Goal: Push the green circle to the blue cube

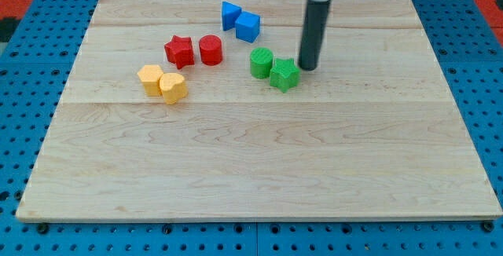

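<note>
The green circle (262,62) lies on the wooden board, touching a green star (284,74) at its lower right. The blue cube (247,26) sits above the green circle toward the view's top, next to another blue block (229,14) on its left. My tip (307,67) stands just right of the green star, close to it or touching it, and right of the green circle. The dark rod rises from the tip to the view's top edge.
A red star (179,51) and a red cylinder (210,49) lie left of the green circle. Two yellow blocks (150,78) (173,87) lie further left. The board (251,177) sits on a blue pegboard (31,67).
</note>
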